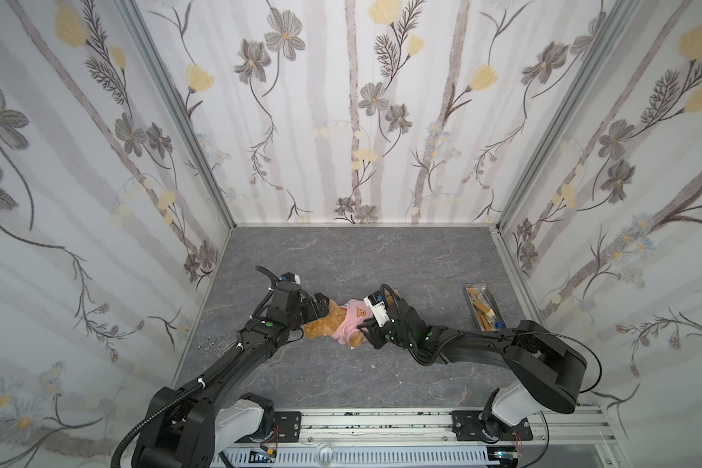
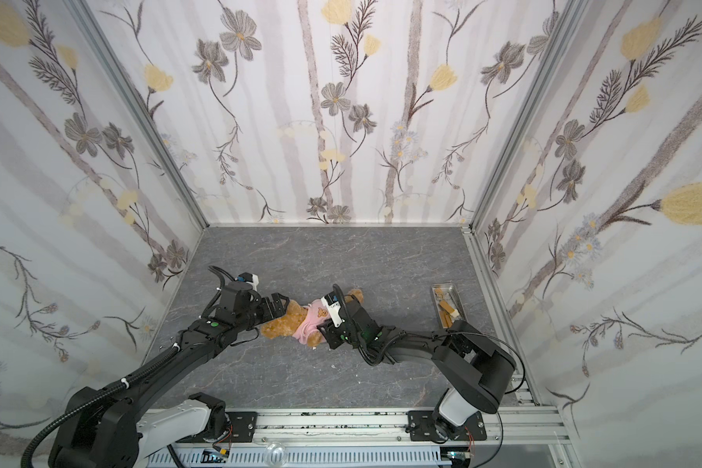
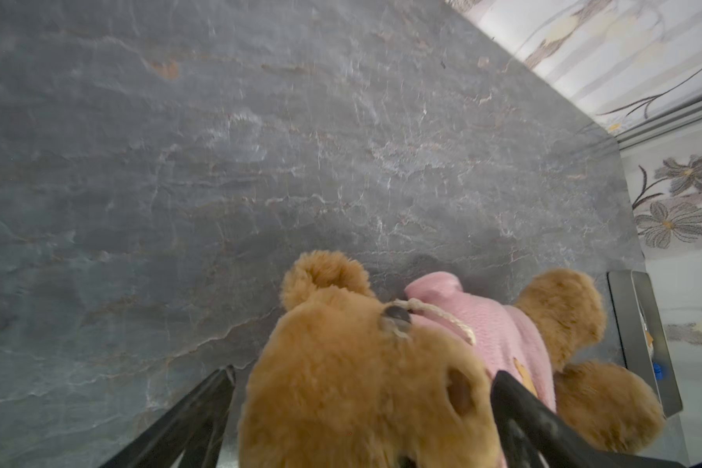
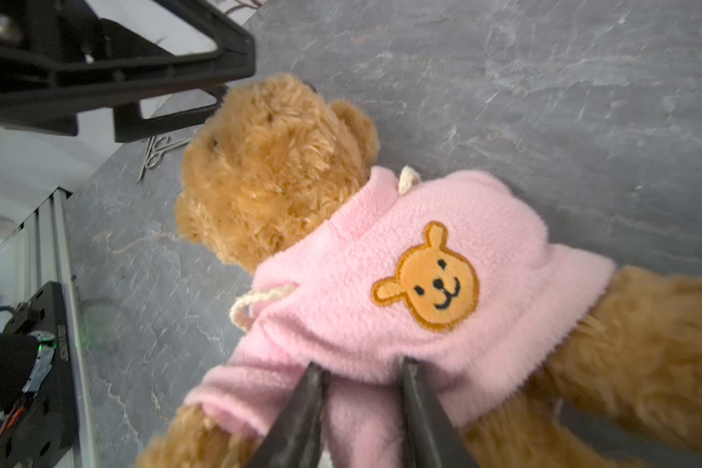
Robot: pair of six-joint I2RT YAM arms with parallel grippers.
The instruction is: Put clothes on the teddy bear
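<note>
The teddy bear (image 1: 316,329) (image 2: 281,323) lies on the grey table, head to the left, wearing a pink hoodie (image 1: 351,321) (image 4: 442,210) with an orange bear-face patch (image 4: 430,279). My left gripper (image 1: 321,310) (image 3: 363,375) is open, one finger on each side of the bear's head (image 3: 341,385). My right gripper (image 1: 367,326) (image 4: 361,364) is at the bear's near side. Its fingers (image 4: 305,401) press into the fleece with a fold of the hoodie pinched between them. The bear's legs (image 4: 625,344) stick out bare past the hem.
A metal tray (image 1: 479,286) (image 2: 446,286) with small tools stands at the right, beside the right wall. Metal forceps (image 1: 215,347) (image 4: 159,150) lie on the table left of the left arm. Patterned walls close in three sides.
</note>
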